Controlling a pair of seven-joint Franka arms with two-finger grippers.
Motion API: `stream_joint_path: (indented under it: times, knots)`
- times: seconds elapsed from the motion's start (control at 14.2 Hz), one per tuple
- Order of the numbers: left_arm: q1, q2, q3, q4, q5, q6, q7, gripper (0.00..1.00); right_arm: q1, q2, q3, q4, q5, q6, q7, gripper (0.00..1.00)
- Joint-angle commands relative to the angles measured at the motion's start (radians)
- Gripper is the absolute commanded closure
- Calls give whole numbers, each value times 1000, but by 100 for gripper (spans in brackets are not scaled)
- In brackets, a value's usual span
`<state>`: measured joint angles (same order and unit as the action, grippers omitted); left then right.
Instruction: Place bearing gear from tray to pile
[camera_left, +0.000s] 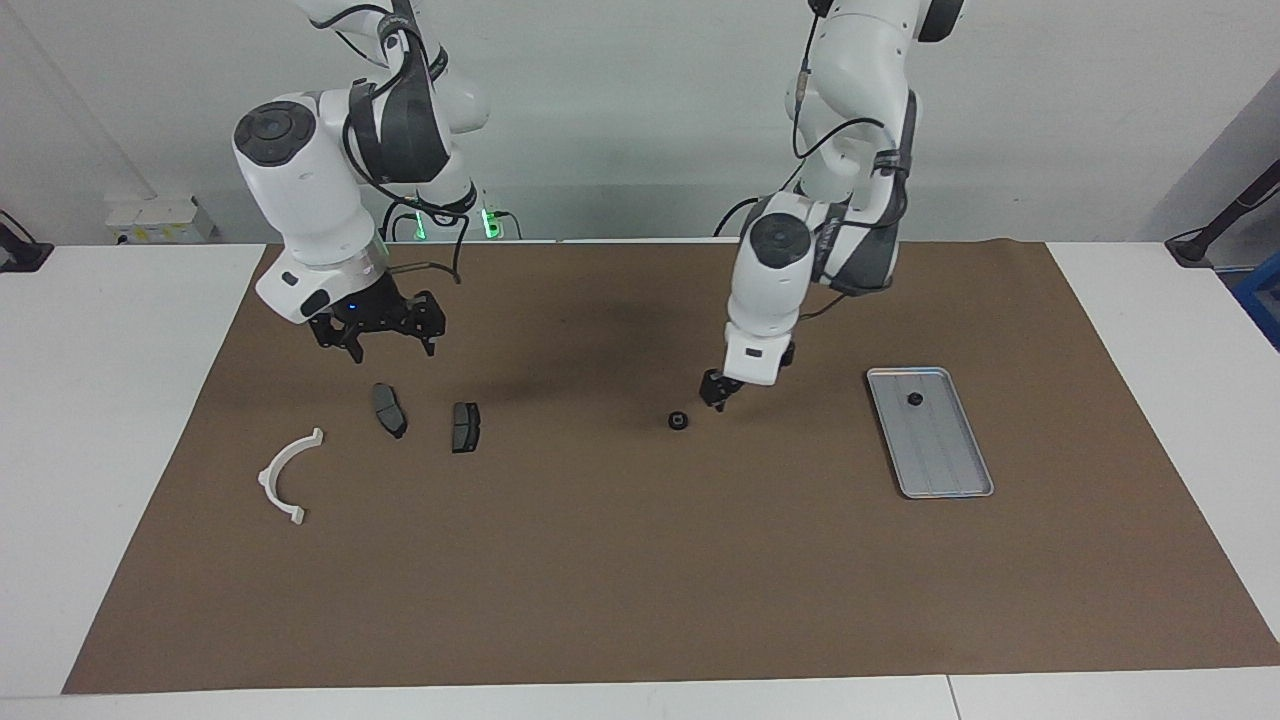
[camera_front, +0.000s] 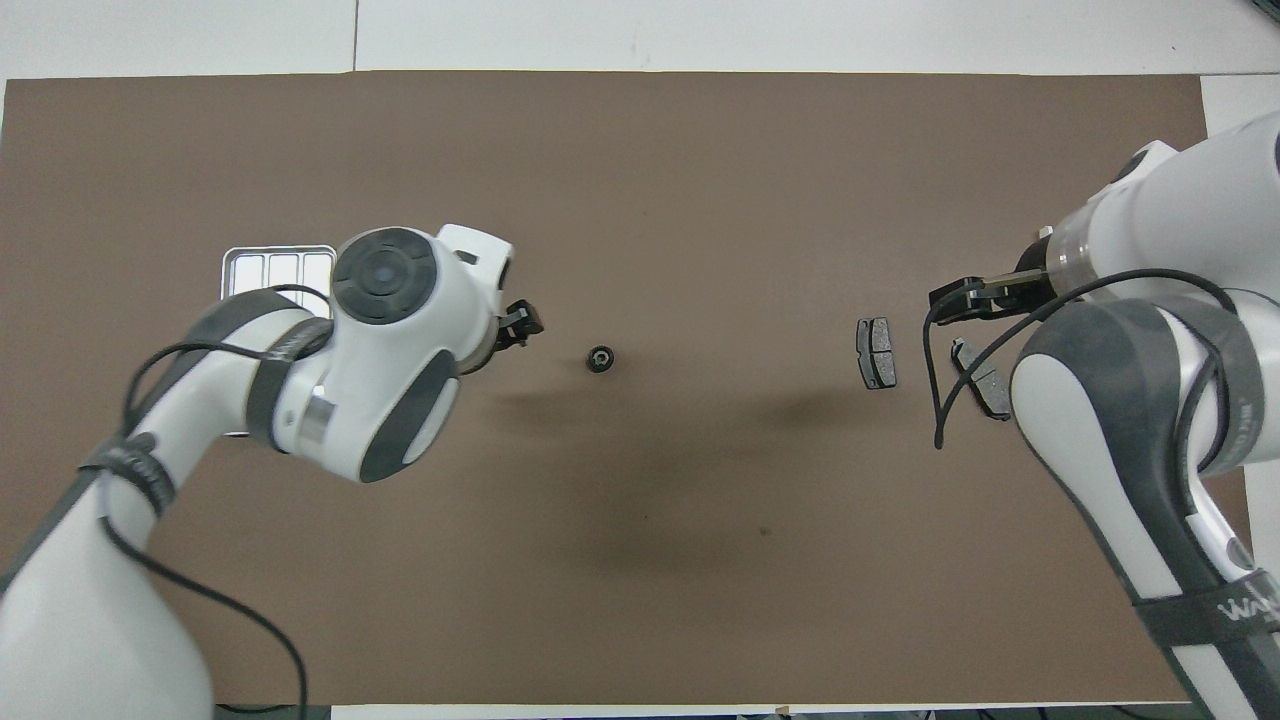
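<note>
A small black bearing gear (camera_left: 678, 420) (camera_front: 600, 358) lies loose on the brown mat, mid-table, between the tray (camera_left: 940, 455) (camera_front: 275, 266) and the pile. My left gripper (camera_left: 717, 392) (camera_front: 520, 325) hangs just above the mat beside the gear on the tray's side, open and holding nothing. A second small black round part (camera_left: 914, 399) sits in the tray's end nearer the robots. The pile is a white half-ring bracket (camera_left: 288, 475) and two dark plates (camera_left: 389, 409) (camera_left: 465, 426). My right gripper (camera_left: 375, 330) (camera_front: 960, 298) hovers open over the mat by the plates.
The brown mat (camera_left: 640, 580) covers most of the white table. In the overhead view the left arm's wrist (camera_front: 385, 350) hides most of the tray and the right arm (camera_front: 1120, 400) hides the bracket.
</note>
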<state>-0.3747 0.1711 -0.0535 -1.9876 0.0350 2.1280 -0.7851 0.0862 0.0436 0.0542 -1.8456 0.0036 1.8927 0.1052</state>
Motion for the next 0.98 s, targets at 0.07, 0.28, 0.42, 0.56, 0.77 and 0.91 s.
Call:
stream_joint_path:
  times: [0.07,0.28,0.42,0.56,0.77,0.91]
  knots:
    - [256,-134,-9,-177,3,23,402,0,137,33,-2,-3,18,66,265,0]
    - [382,-124,-9,-177,3,62,628,12,249,93,-2,12,18,130,457,0]
    - [433,-84,-9,-177,3,120,714,30,314,169,-2,73,3,151,606,0]
    - [445,-29,-9,-174,3,188,734,34,374,263,-7,164,-7,149,694,0]
    - [445,13,-9,-178,3,210,735,38,420,355,-5,227,-53,163,781,0]
    - [444,19,-9,-183,3,217,730,38,454,458,-7,311,-76,158,862,0]
